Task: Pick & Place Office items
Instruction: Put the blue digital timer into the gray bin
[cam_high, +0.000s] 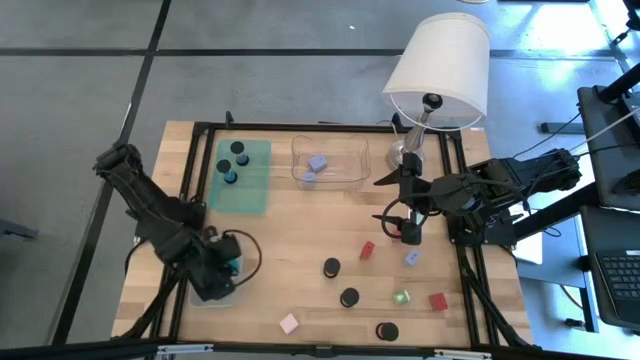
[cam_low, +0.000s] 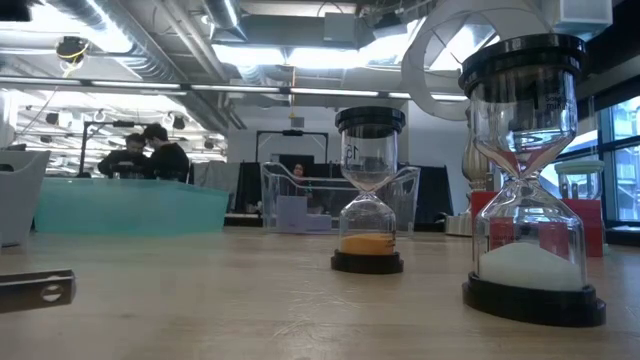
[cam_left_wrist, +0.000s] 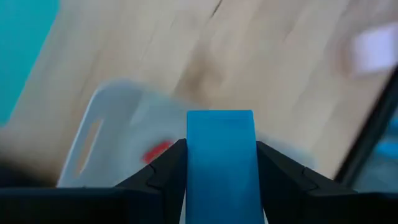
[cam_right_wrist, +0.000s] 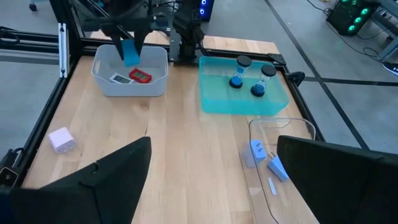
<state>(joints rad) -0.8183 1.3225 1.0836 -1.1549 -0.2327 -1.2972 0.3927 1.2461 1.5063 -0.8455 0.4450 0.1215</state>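
My left gripper (cam_high: 228, 268) is shut on a blue block (cam_left_wrist: 220, 162) over a grey tray (cam_high: 205, 297) at the table's near left. The tray holds a red piece (cam_right_wrist: 140, 76) and a flat labelled piece (cam_right_wrist: 118, 78). My right gripper (cam_high: 387, 202) is wide open and empty above the table's middle right. Below and in front of it stand three black-capped hourglasses (cam_high: 331, 268), two red blocks (cam_high: 367, 250), a lilac block (cam_high: 411, 258), a green-capped hourglass (cam_high: 401, 298) and a pink block (cam_high: 290, 323). My left gripper pinches the blue block by two opposite sides (cam_left_wrist: 189, 168) between its two fingers. The fingers come from above, pointing down. The block (cam_right_wrist: 130, 52) hangs upright below the fingers, over the open top of the grey tray (cam_right_wrist: 130, 84).
A teal tray (cam_high: 255, 190) with two hourglasses sits at the far left. A clear tray (cam_high: 345, 175) with lilac blocks sits at the far middle. A white-shaded lamp (cam_high: 440, 65) stands at the far right, close to my right arm. People show in the room beyond.
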